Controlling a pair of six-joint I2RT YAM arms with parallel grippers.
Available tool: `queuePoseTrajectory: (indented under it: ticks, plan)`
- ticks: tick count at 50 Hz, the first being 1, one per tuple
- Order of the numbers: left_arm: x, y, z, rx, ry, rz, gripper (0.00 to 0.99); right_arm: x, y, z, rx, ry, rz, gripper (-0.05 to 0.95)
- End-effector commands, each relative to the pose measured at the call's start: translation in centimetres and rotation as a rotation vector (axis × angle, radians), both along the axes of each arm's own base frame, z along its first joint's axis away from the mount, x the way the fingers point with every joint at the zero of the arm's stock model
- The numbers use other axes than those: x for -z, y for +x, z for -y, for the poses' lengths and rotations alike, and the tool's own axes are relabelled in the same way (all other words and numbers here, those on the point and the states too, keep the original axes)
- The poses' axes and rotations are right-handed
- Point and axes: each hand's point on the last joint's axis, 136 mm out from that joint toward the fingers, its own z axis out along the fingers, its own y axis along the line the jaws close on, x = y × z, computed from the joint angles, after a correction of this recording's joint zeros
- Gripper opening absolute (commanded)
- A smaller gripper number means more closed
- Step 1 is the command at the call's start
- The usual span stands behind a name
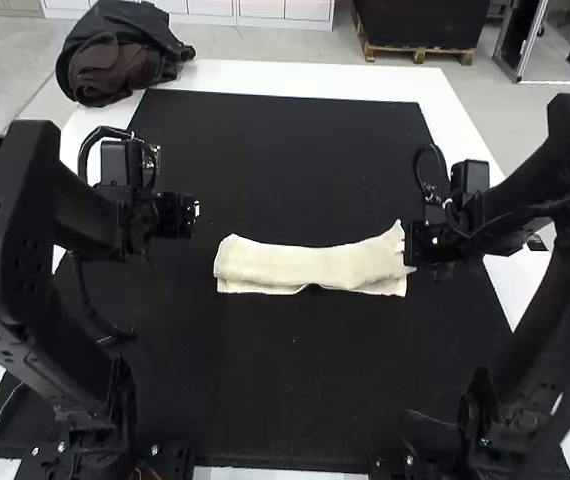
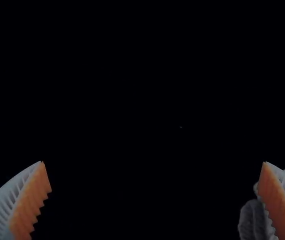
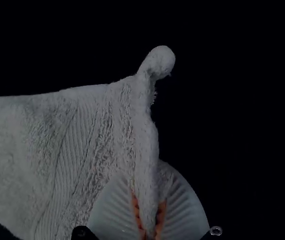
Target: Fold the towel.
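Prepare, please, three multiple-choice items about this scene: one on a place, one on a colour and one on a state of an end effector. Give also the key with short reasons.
1. Where does most of the towel lie?
A) on the white table border
B) on the black mat
C) on the floor

2. Which colour are the pads of the left end effector?
A) green
B) blue
C) orange

3. What is the state of the right end effector?
A) shut on the towel's edge
B) wide open, away from the towel
C) shut on nothing

1: B, black surrounds the towel.
2: C, both ribbed fingers have orange inner faces.
3: A, the edge runs between its fingers.
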Motion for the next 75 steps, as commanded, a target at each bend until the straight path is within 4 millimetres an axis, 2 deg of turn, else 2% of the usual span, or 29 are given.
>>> queuePoseTrajectory:
  ticks: [1, 5, 12, 21, 36, 59, 75]
  plan:
    - [-1.5, 0.5, -0.1, 0.003, -0.005, 0.039, 0.967, -3.0, 1.3, -0.7, -0.008, 0.059, 0.052, -0.02]
    - [-1.4, 0.4, -0.1, 0.003, -0.004, 0.034, 0.967, -3.7, 1.4, -1.2, -0.018, 0.074, 0.051, -0.02]
    - [-1.4, 0.4, -0.1, 0.003, -0.006, 0.033, 0.967, -4.6, 1.6, -3.3, -0.065, 0.085, 0.068, -0.02]
    - [-1.4, 0.4, -0.1, 0.003, -0.005, 0.036, 0.967, -4.7, 1.1, -6.2, -0.117, 0.104, 0.056, -0.02]
    - [-0.9, 0.1, -0.2, -0.006, -0.01, 0.024, 0.967, -3.8, 0.1, -11.2, -0.211, 0.106, 0.026, -0.02]
    - [0.3, -0.6, -0.1, -0.009, -0.01, -0.001, 0.967, -5.4, -0.8, -17.4, -0.317, 0.154, 0.032, -0.02]
    - [-0.4, -0.6, -0.2, -0.016, -0.012, 0.022, 0.967, -6.3, -1.0, -21.4, -0.374, 0.183, 0.037, -0.02]
